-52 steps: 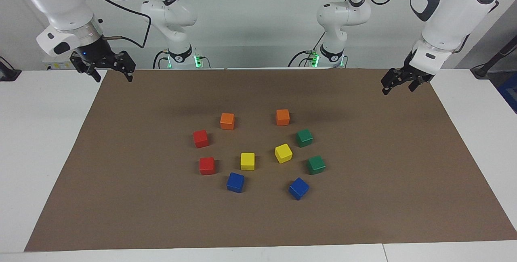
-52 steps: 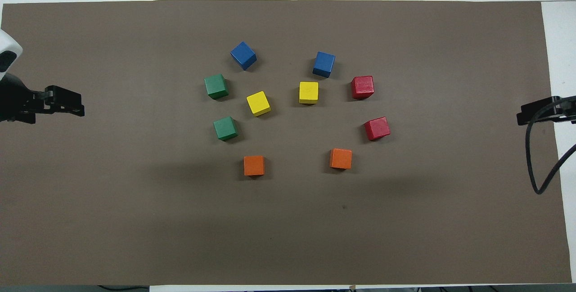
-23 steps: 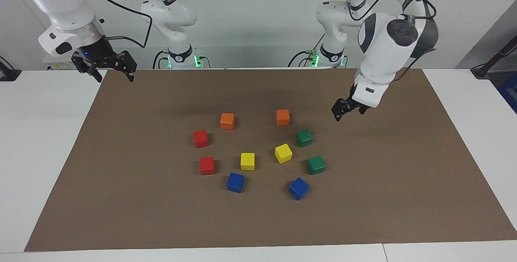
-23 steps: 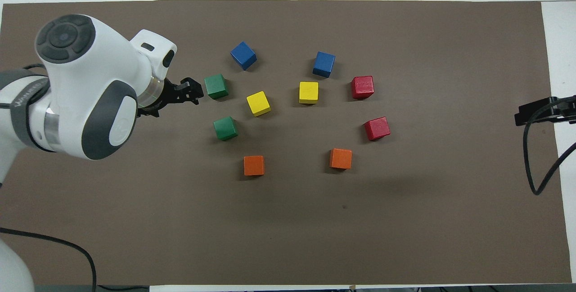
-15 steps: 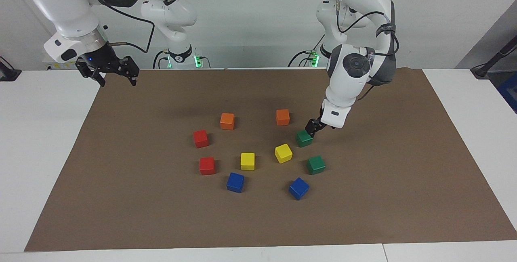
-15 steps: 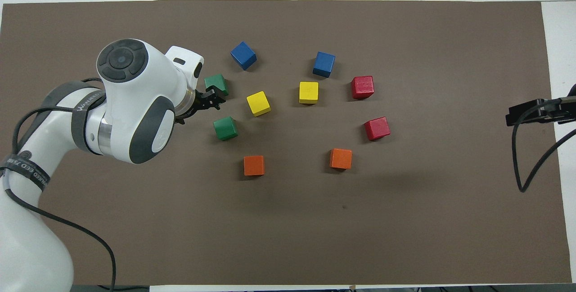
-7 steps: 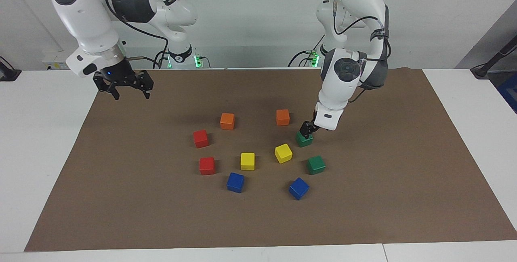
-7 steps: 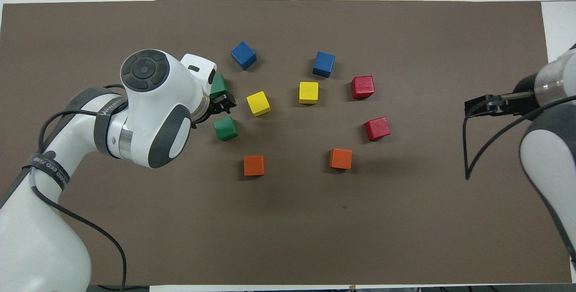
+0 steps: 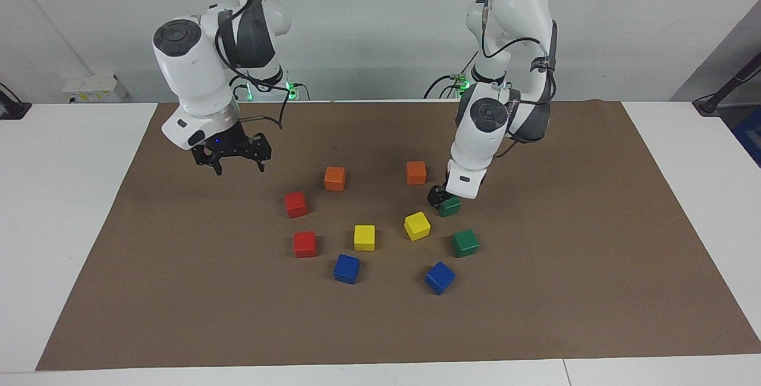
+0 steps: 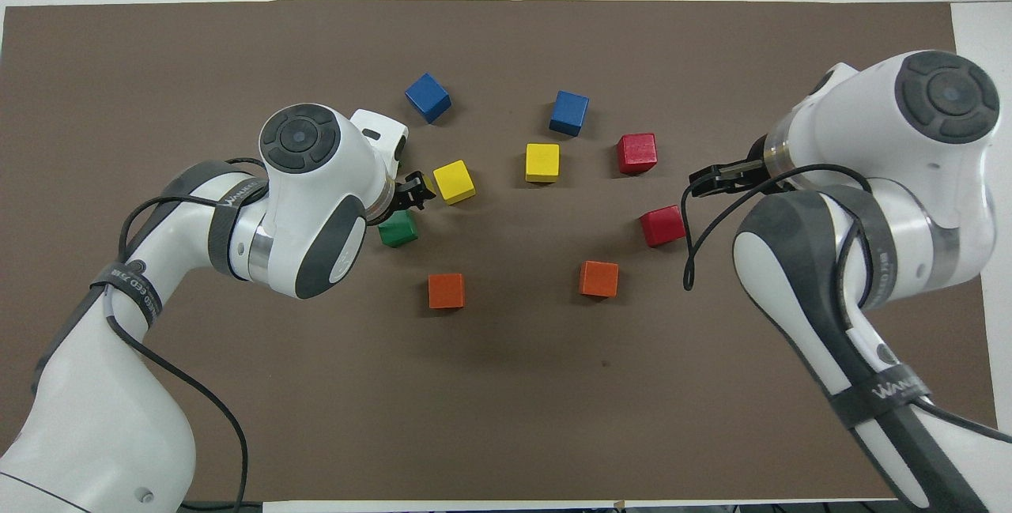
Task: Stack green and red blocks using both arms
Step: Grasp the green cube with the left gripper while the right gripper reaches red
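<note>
Green cube nearer the robots (image 9: 450, 206) sits right under the left claw (image 9: 440, 195), whose spread fingers are down at it without clenching; the other green cube (image 9: 465, 242) lies farther out. Right claw (image 9: 233, 159), released, hangs over the brown mat (image 9: 178, 267) on the desk, apart from the red cubes (image 9: 295, 204).

From overhead, the left claw (image 10: 413, 191) and wrist cover one green cube; the second (image 10: 398, 230) shows just beside it. Right claw (image 10: 715, 179) hovers near two red cubes (image 10: 662, 225).

Robotics lab, by every sign: two large white jointed robot arms (image 9: 196, 77) with dark grey joint caps and black cables, bolted at the edge of a white table (image 9: 59, 195); flat brown mat (image 9: 535, 291) spread across it; bare pale wall (image 9: 368, 17); green status lights at the bases.
</note>
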